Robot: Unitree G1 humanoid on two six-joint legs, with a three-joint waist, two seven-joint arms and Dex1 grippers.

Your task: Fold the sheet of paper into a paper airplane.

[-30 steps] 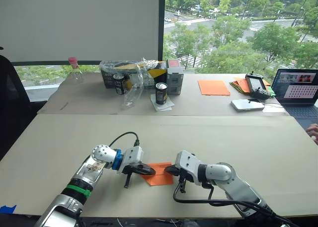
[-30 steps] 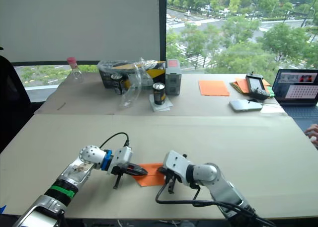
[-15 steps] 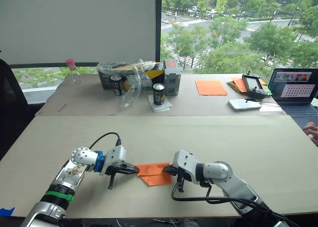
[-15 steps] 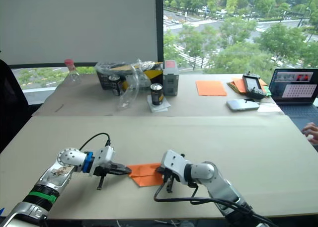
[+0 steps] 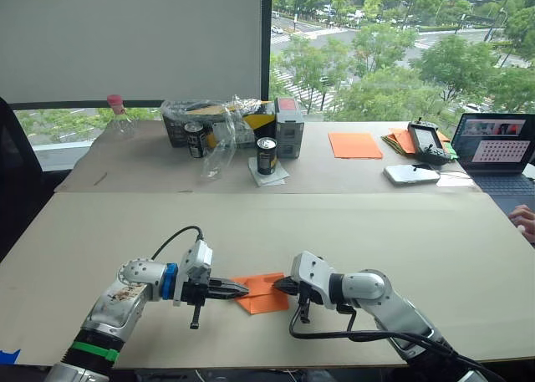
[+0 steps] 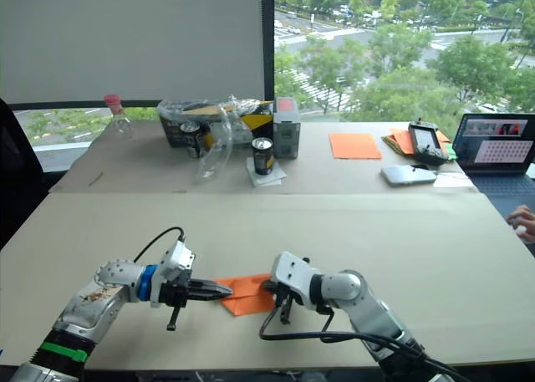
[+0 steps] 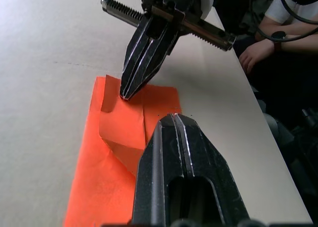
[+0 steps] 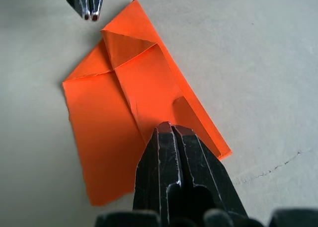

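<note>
On the near part of the table (image 5: 401, 231), between the two grippers: folded orange sheet of paper (image 5: 262, 291), lying flat, corner flaps turned over. Left gripper (image 5: 242, 290) at the sheet's left edge, jaws pressed together, tip over the paper. Right gripper (image 5: 282, 287) at the right edge, jaws likewise pressed together, tip down on the sheet. Nothing pinched. Farther back, well apart: cans (image 5: 267, 156), laptop (image 5: 496, 143), loose orange papers (image 5: 355, 145).

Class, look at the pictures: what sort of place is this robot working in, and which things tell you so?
Probably an upper-floor office or lab: a large window over treetops and a street, an open laptop, and plain work tables.
</note>
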